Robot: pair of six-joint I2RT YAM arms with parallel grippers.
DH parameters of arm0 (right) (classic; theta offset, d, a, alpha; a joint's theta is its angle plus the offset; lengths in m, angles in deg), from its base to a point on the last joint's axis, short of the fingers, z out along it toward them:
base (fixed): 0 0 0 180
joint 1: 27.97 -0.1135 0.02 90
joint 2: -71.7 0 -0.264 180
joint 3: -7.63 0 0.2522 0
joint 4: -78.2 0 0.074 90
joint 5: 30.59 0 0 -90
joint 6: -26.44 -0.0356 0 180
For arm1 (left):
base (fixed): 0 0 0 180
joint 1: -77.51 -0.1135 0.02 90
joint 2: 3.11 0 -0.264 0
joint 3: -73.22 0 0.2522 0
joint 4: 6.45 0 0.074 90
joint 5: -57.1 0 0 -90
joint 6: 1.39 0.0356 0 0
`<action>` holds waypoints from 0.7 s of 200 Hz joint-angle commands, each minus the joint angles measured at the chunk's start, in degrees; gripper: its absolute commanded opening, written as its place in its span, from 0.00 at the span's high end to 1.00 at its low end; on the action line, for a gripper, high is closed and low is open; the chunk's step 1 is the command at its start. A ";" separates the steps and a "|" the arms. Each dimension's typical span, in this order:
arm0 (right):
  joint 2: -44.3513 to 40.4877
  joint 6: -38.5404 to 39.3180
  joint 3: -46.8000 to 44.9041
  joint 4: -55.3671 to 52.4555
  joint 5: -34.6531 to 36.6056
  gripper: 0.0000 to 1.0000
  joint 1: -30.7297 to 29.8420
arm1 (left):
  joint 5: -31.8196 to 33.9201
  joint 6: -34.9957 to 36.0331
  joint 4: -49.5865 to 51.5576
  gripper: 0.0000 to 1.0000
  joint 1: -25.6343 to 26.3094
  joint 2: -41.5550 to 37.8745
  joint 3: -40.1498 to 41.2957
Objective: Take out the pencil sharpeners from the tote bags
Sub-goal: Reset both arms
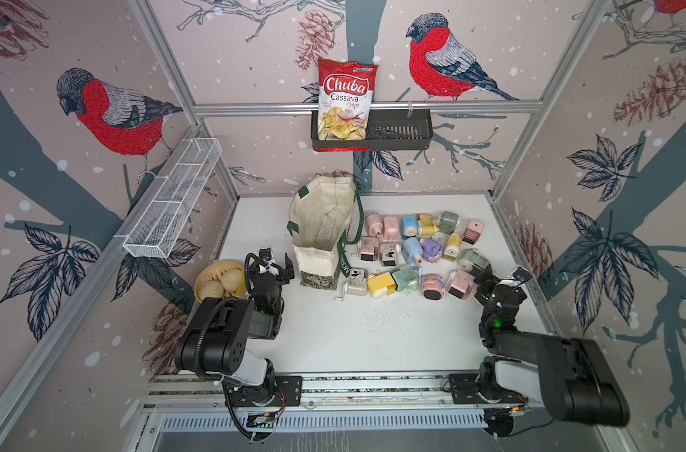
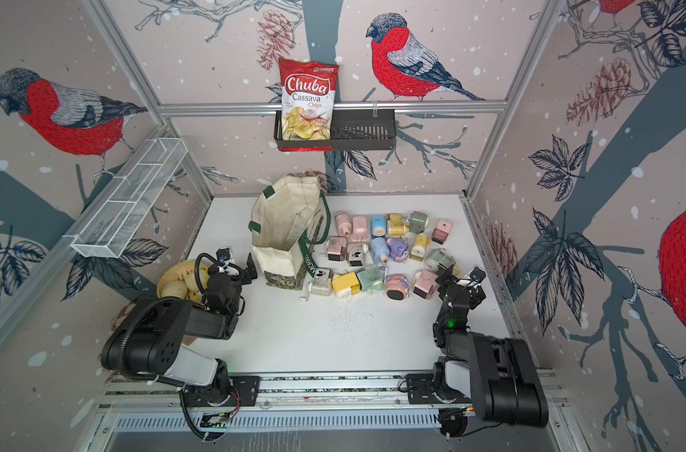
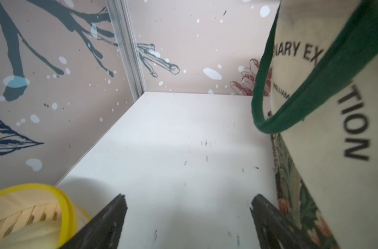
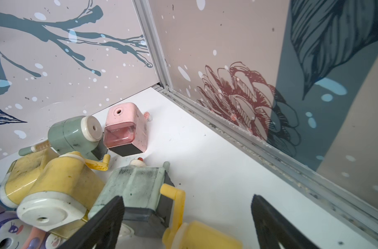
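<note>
Reading labels first: red-and-white chips bag (image 1: 345, 98) says "Chuba Cassava Chips". Tote bag (image 1: 322, 219) is cream canvas; its dark green handle (image 2: 311, 269) carries "MORRI…" in a top view. In the left wrist view the tote's side (image 3: 334, 151) shows fragments "…NARY EX…", "…TION" and small "WILLIAM". Print on the pink sharpener (image 4: 127, 129) drawer is too small to read.

Containers:
- Black wall basket (image 1: 400, 131): holds the chips bag at its left end.
- White wire basket (image 1: 173, 199): on the left wall rail, divided into compartments.
- Yellow bowl (image 1: 218, 265): two pale buns (image 1: 232, 278) visible.
- Tote: upright at back-centre of the counter (image 1: 372, 336), leaf-patterned band at its base. Soiled cream lining shows in its mouth.

Counts: pencil sharpeners (image 1: 412, 250) lie on the counter just right of the tote, in three loose rows. Seventeen in view: six pink, three yellow, three green, two blue, two cream, one purple. The right arm may hide more. Dark specks (image 1: 376, 313) are scattered on the counter in front of them.

Left jaws: spread apart, grasping nothing, low between bowl and tote base.
Right jaws: spread apart, grasping nothing, at the near right edge of the sharpener group.
</note>
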 commanded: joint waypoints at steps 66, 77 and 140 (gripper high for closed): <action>7.75 7.32 10.42 1.32 -3.30 0.04 -4.76 | -9.91 -0.57 2.24 0.02 -4.03 1.33 -4.48; 7.61 7.53 10.17 1.62 -3.24 0.00 -4.84 | -11.28 -0.62 1.96 0.02 -4.53 1.15 -4.28; 7.72 7.92 10.24 1.76 -2.33 0.00 -5.49 | -10.14 -0.32 1.16 0.02 -3.91 0.98 -3.79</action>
